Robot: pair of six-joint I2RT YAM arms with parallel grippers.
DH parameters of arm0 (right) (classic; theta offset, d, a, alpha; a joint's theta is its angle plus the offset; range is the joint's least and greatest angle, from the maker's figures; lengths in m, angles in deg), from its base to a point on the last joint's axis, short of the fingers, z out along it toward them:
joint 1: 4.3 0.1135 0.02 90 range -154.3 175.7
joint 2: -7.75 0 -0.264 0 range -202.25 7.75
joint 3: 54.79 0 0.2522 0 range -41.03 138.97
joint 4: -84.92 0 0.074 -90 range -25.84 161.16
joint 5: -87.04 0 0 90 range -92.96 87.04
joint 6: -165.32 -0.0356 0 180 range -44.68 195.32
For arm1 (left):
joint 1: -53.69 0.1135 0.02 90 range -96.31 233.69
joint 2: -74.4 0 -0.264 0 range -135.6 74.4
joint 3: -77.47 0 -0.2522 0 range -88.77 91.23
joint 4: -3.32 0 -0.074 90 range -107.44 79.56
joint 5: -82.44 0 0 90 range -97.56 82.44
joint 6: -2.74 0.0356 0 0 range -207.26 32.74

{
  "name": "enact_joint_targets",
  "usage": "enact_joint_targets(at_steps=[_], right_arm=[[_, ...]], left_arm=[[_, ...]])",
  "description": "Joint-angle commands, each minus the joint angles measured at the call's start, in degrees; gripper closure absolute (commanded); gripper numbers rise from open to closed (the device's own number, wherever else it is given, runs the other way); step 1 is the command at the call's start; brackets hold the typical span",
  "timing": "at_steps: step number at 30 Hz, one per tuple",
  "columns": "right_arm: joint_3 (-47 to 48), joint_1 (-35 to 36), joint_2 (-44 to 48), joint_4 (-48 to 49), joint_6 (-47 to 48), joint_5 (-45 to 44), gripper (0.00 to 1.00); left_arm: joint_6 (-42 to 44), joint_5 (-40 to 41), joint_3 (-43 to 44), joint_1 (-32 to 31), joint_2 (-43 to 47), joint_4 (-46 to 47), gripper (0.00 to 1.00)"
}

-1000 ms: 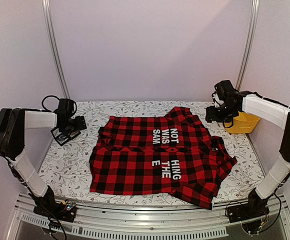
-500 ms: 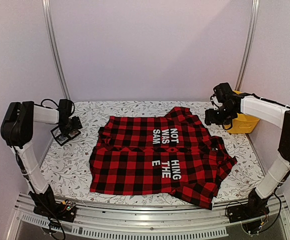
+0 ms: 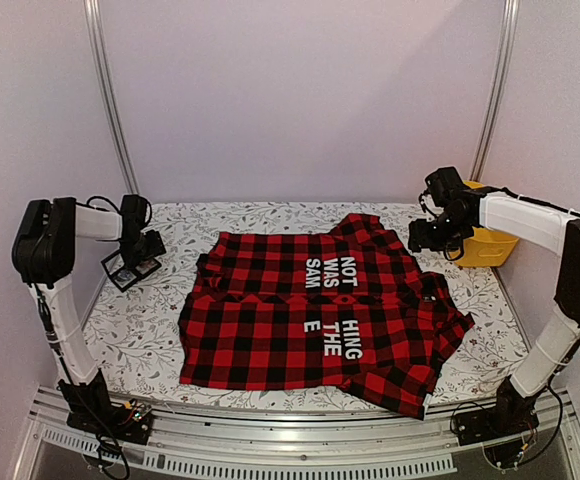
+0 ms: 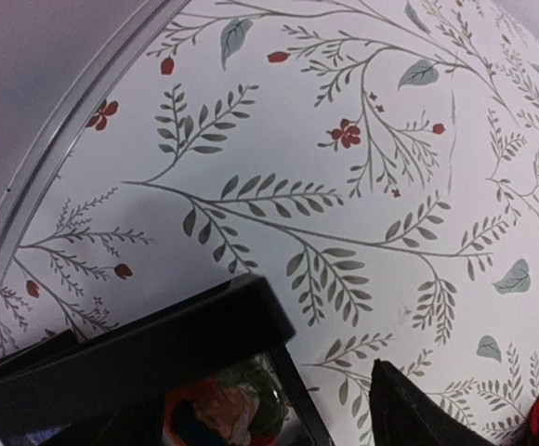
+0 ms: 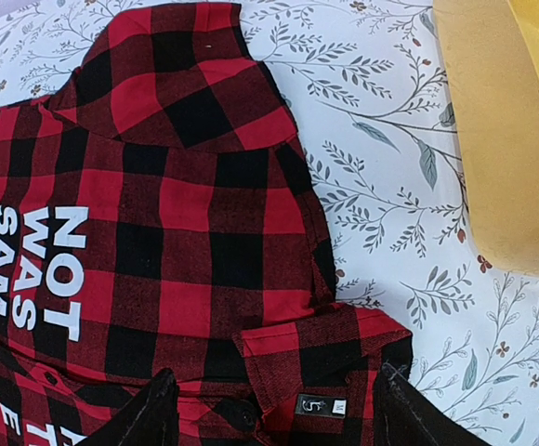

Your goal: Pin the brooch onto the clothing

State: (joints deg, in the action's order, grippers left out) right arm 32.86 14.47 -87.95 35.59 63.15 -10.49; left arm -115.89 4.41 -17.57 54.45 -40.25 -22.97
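Observation:
The red-and-black checked shirt [image 3: 320,310] lies flat mid-table, white letters facing up. It also shows in the right wrist view [image 5: 158,204], collar and label under the camera. My right gripper [image 3: 422,236] hovers open and empty over the shirt's far right corner; its gripper [image 5: 274,413] frames the collar. My left gripper [image 3: 140,250] is at a small black tray [image 3: 128,270] at the far left. In the left wrist view the tray [image 4: 130,353] holds a round coloured brooch [image 4: 218,409]. One finger [image 4: 418,409] stands to the tray's right; the jaws are apart and hold nothing.
A yellow bin [image 3: 488,245] stands at the far right, just behind the right gripper, and shows in the right wrist view [image 5: 502,139]. A metal frame rail [image 4: 56,158] runs along the table's left edge. The tablecloth [image 3: 150,330] has a leaf print.
The left arm has swung its elbow in and the left gripper has settled closer over the black tray. The right gripper has barely moved over the shirt's corner.

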Motion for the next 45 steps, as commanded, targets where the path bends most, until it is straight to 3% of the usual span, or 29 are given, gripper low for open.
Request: enact_joint_targets(at_steps=[1, 10, 25, 29, 37, 45], right_arm=[[0.66, 0.46, -0.33, -0.11, 0.71, -0.19, 0.3], [0.37, 0.4, -0.11, -0.22, 1.31, -0.63, 0.3], [-0.21, 0.44, -0.01, -0.59, 2.3, -0.87, 0.3], [-0.28, 0.4, -0.26, -0.64, 2.41, -0.93, 0.3], [0.52, 0.43, -0.99, -1.34, 2.49, -0.16, 0.3], [-0.78, 0.4, -0.19, -1.55, 2.54, -0.69, 0.3]], left_arm=[[-1.95, -1.43, -1.08, 0.31, 0.21, -1.2, 0.25], [-2.13, -1.25, -2.48, -3.82, -0.23, -1.32, 0.31], [0.54, -0.19, -6.52, -5.38, 3.93, 1.53, 0.44], [1.32, 1.21, -7.8, -5.1, 5.79, 2.76, 0.43], [0.47, 1.64, -1.89, -4.69, 0.32, -2.73, 0.33], [-0.29, 0.5, -1.95, -3.57, -0.02, -3.12, 0.43]])
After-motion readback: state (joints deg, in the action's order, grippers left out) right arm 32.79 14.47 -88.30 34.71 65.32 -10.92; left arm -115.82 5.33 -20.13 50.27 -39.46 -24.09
